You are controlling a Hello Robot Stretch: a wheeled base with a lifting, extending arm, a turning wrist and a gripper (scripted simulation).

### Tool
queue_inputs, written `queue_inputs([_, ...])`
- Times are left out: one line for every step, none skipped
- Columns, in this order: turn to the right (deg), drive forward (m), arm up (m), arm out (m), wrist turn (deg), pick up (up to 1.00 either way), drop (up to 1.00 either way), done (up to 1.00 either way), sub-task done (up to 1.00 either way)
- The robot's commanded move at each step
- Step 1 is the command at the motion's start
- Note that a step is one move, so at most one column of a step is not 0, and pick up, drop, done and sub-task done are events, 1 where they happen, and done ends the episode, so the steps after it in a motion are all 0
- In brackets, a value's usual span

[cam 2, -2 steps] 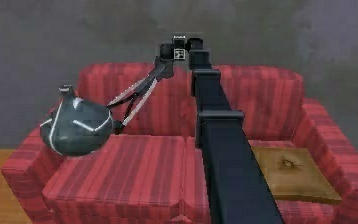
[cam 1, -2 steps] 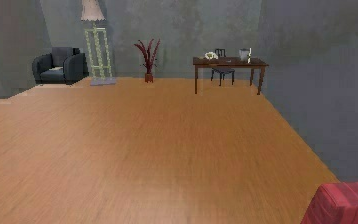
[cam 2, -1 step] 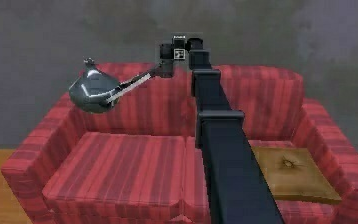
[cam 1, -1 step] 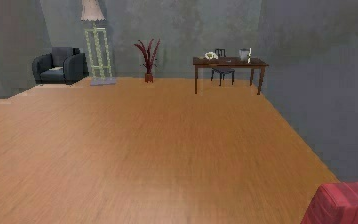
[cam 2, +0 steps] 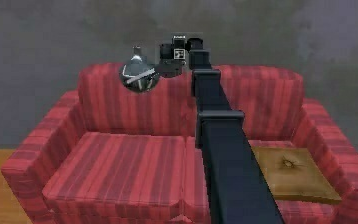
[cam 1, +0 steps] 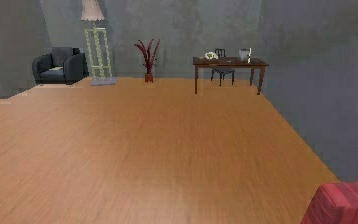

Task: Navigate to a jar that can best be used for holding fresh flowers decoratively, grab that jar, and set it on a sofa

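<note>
Your pincer carries the jar. The rounded, glassy vessel with its narrow neck hangs at the finger end, clear of every surface, level with the top of the sofa backrest. Behind the pincer, the arm reaches out across the seat.

I judge the step in hand to be the set-down. Bring the jar low over the striped seat below the pincer before you let go, because the backrest top is too narrow a perch. Keep the neck upright, since a round body may roll on soft upholstery. Stay on the jar's side of the arm; a brown cushion lies on the seat beyond it.

Nothing sticks out of the jar's neck, and you cannot tell what is inside. Far from the pincer, a pot by the wall holds a red-leaved plant.
</note>
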Motion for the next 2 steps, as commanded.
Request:
queue_inputs([0.0, 0.0, 0.0, 0.0, 36.0, 0.0, 0.0, 0.0, 0.0])
queue_inputs([0.0, 0.0, -0.3, 0.0, 0.0, 0.0, 0.0, 0.0, 0.0])
